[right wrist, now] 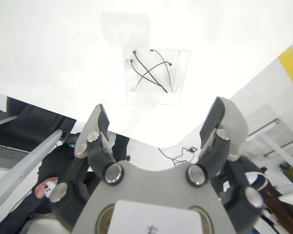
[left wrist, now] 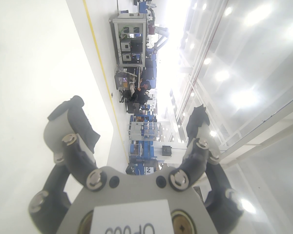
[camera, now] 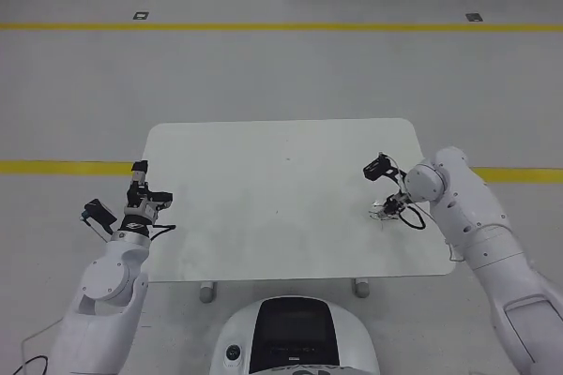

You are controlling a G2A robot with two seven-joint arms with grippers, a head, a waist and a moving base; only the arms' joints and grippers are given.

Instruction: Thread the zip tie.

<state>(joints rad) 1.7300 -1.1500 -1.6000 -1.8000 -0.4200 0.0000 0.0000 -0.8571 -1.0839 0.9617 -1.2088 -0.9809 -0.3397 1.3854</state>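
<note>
Right pincer [right wrist: 160,105] released, empty, pointed at a clear tray [right wrist: 183,74] holding seemingly four crossed black zip ties [right wrist: 144,74], near the right edge of the desk [camera: 281,197]. Left pincer [left wrist: 136,104] released, empty, at its left edge; the white label [left wrist: 131,216] on its mount has cut-off print.

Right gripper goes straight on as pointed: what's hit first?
Most likely the clear tray of black zip ties on the table: it sits centred ahead of the open right gripper, nothing between. Depth is unclear.
</note>
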